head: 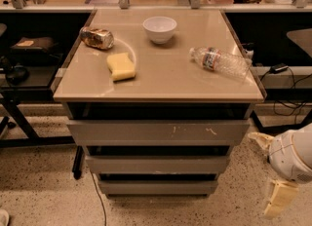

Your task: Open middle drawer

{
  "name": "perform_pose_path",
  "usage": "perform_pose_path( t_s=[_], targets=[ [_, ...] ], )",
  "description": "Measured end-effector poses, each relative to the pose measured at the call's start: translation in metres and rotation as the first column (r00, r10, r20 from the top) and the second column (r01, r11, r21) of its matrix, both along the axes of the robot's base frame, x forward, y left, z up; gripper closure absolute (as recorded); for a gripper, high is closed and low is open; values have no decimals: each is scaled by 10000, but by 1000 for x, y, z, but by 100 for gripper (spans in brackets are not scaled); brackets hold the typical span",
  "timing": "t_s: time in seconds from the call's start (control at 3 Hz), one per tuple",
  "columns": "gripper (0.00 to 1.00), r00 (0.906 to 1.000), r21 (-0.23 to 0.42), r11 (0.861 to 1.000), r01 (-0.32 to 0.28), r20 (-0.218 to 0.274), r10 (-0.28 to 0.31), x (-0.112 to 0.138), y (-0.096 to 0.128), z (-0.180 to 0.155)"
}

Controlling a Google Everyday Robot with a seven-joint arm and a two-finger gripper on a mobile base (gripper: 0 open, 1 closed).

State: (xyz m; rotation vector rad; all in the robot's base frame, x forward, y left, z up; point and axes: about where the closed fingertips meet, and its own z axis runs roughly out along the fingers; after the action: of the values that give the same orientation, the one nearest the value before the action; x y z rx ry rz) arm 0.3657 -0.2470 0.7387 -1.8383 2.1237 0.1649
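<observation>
The middle drawer [158,164] is a plain grey front, shut, between the wider scratched top front [158,132] and the narrow bottom front [158,187] of the cabinet. My gripper [269,171] is low at the right of the cabinet, apart from it, at about the height of the middle drawer. Its beige fingers [279,198] stand apart and hold nothing. The white wrist [295,157] covers part of it.
On the cabinet top [161,81] are a white bowl [159,28], a crushed can [97,38], a yellow sponge [120,66] and a plastic bottle [220,61] lying down. Dark tables stand on both sides. Cables [287,105] hang at the right.
</observation>
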Motion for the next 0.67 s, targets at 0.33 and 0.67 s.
perform_pose_path(
  t_s=[0.33, 0.67],
  targets=[
    [0, 9994, 140, 9998, -111, -315, 115, -6, 6, -14],
    [0, 9959, 459, 9989, 115, -905, -73, -3, 7, -72]
  ],
)
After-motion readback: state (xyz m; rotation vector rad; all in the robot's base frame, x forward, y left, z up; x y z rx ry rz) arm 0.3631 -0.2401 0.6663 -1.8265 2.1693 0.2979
